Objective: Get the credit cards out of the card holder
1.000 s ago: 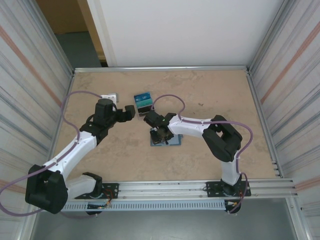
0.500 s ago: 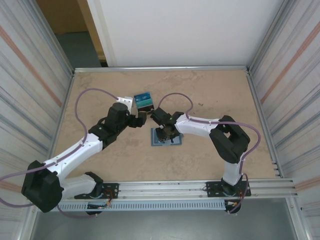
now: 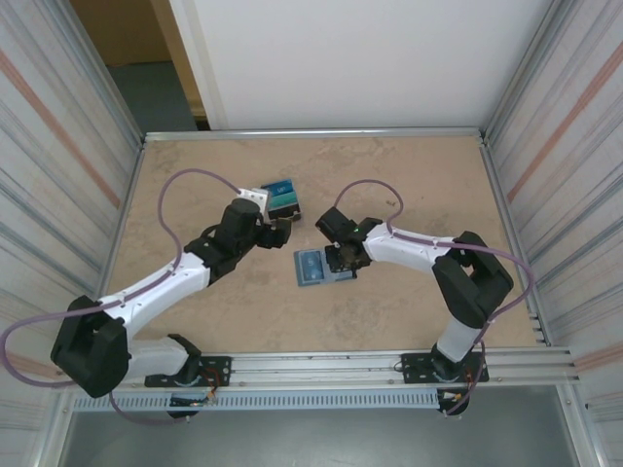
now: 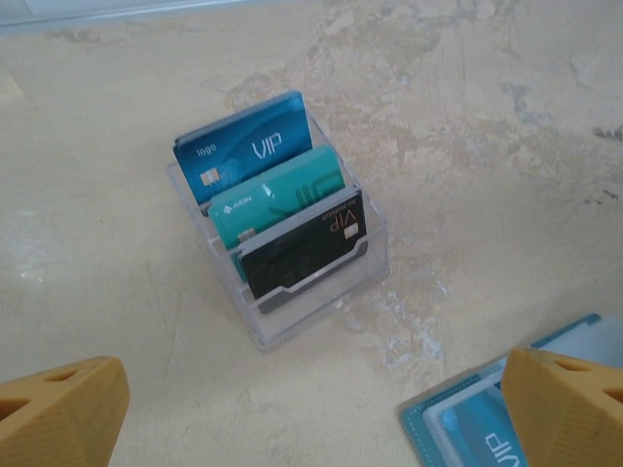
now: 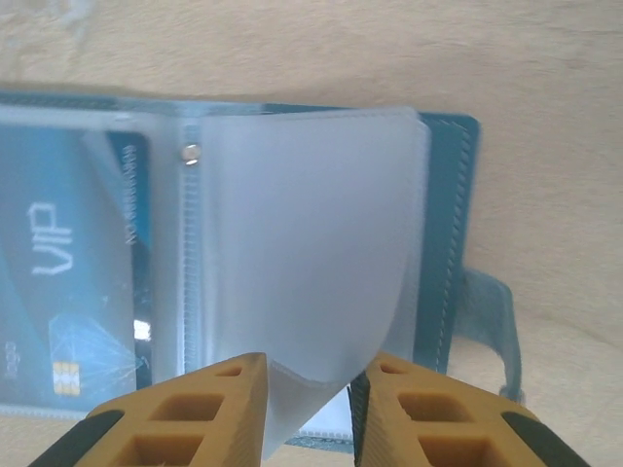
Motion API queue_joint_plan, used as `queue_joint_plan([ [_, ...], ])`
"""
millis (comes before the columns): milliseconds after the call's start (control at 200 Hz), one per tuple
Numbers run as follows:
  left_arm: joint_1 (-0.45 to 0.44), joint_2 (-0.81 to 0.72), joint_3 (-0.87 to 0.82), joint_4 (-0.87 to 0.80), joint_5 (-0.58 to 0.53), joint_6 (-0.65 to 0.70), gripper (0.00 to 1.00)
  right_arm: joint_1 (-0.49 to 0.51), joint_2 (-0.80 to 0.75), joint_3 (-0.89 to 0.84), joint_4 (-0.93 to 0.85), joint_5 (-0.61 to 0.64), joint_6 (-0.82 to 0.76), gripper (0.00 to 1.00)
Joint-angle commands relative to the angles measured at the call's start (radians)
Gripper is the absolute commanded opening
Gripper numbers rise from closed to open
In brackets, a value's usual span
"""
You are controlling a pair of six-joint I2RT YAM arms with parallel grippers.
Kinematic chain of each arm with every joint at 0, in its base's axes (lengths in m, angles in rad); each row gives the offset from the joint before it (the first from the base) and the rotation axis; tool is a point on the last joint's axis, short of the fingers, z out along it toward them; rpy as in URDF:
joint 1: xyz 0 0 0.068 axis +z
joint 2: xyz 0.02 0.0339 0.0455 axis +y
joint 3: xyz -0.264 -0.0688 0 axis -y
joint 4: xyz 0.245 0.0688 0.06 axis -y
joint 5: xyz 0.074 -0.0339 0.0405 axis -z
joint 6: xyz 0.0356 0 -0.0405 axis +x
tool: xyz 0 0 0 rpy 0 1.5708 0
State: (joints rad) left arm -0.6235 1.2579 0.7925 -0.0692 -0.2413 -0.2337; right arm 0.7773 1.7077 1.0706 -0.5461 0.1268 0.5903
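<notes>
The card holder (image 3: 310, 268), a teal-blue wallet, lies open on the table in front of the arms. In the right wrist view its teal cover (image 5: 446, 214) frames clear sleeves, and the left sleeve holds a blue VIP credit card (image 5: 68, 263). My right gripper (image 5: 310, 389) is part open around a bowed, frosted sleeve page (image 5: 302, 243) at the wallet's right half (image 3: 341, 261). Three more credit cards, blue (image 4: 248, 148), teal (image 4: 282, 195) and dark (image 4: 302, 248), stand in a clear box (image 4: 282, 297). My left gripper (image 4: 311, 418) hangs open over bare table between box and wallet (image 3: 282, 232).
The clear box (image 3: 279, 196) sits just behind the wallet, close to the left gripper. A wallet corner (image 4: 458, 428) shows by the left gripper's right finger. A teal strap (image 5: 492, 321) sticks out of the wallet's right edge. Metal walls ring the table (image 3: 428, 185).
The left arm has swung right and forward, up to the box and wallet. The right gripper slid to the wallet's right half, uncovering the left page, and narrowed onto the sleeve.
</notes>
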Motion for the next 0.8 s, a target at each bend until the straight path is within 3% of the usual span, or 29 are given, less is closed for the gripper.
queue_joint_plan([
  [0, -0.028, 0.040, 0.051, -0.067, -0.038, -0.032, 0.99, -0.031, -0.051, -0.030, 0.006, -0.004, 0.035, 0.28],
  [351, -0.149, 0.160, 0.056, -0.161, -0.079, -0.123, 0.99, -0.093, -0.200, -0.067, 0.003, -0.009, 0.055, 0.30],
  [546, -0.153, 0.179, -0.004, -0.114, 0.013, -0.207, 0.94, -0.128, -0.264, -0.077, 0.070, -0.175, 0.042, 0.27],
  [797, -0.153, 0.267, -0.029, -0.043, 0.084, -0.245, 0.83, -0.169, -0.156, -0.055, 0.152, -0.407, 0.038, 0.24],
])
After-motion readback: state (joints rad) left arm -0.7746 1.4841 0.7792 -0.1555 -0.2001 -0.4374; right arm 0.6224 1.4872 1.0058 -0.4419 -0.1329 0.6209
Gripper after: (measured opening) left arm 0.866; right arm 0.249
